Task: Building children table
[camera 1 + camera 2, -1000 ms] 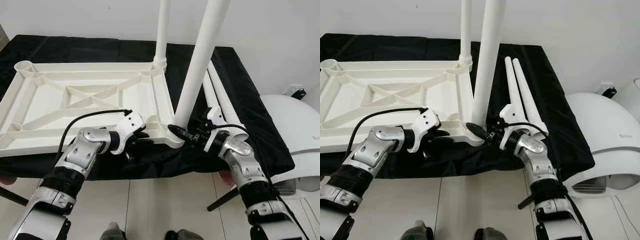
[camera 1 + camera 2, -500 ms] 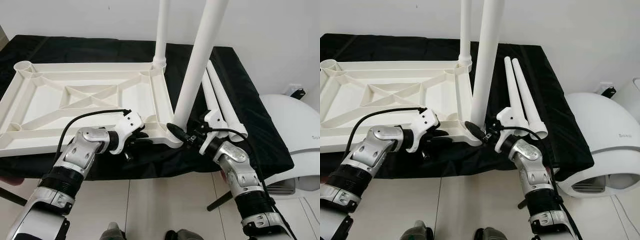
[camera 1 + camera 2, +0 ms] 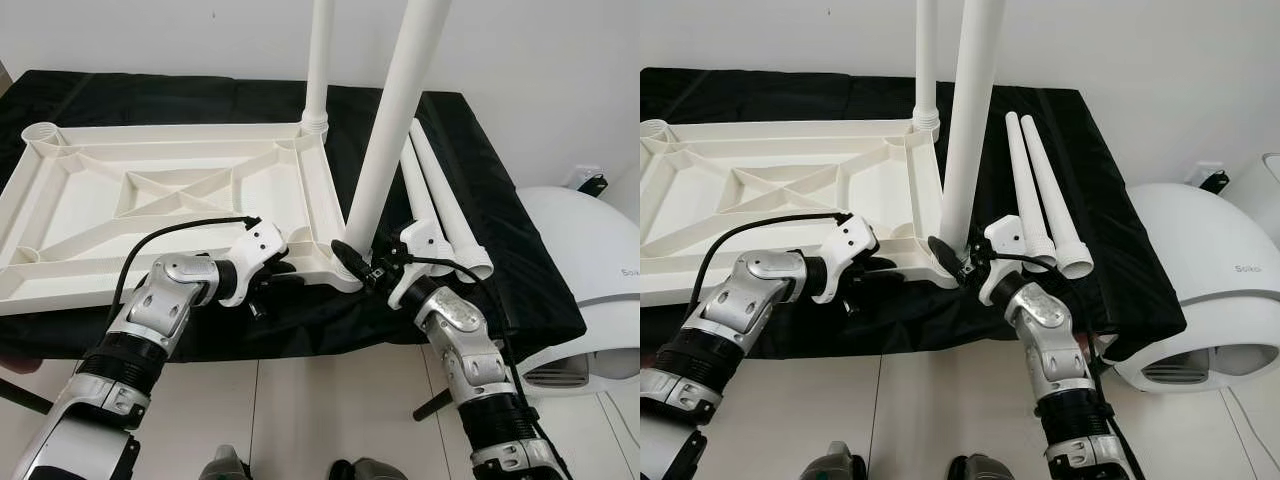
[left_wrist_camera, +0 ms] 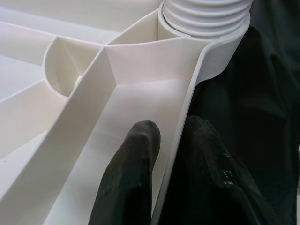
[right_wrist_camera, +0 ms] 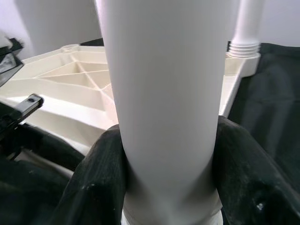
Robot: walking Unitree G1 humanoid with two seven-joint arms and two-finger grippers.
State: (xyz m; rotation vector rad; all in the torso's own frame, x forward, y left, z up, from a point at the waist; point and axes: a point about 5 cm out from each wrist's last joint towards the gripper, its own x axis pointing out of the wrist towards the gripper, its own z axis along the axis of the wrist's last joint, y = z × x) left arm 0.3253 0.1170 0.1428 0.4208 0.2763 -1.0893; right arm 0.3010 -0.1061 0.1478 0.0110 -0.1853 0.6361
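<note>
The upturned white tabletop (image 3: 170, 200) lies rib-side up on the black-draped bench (image 3: 500, 240), with an unfilled leg socket (image 3: 42, 132) at its far left corner and another at the near left. The left gripper (image 3: 275, 280) has its fingers (image 4: 133, 154) closed thin on the near rim, one inside the frame and one outside against the cloth, close beside the near right corner socket (image 4: 206, 23). That hold is only on a narrow wall; if the tabletop is twisted hard, the rim could slide out of the fingers and the whole frame could skate across the cloth toward the bench edge.

A fitted leg (image 3: 925, 55) stands upright in the far right corner. The near leg (image 3: 390, 120) rises from the near right corner and leans a little. The right gripper (image 3: 352, 262) clasps it just above the socket, fingers (image 5: 101, 173) closed round the tube on both sides. Whether its ribbed end is fully home I cannot tell, since the fingers cover the joint. If it is only partly seated, that lean could cross the ribs or jam it crooked, and a smooth round tube may simply turn in the grip.

Two spare legs (image 3: 440, 195) lie side by side on the cloth just right of the gripper; a swing of the right forearm could roll them off the bench.
</note>
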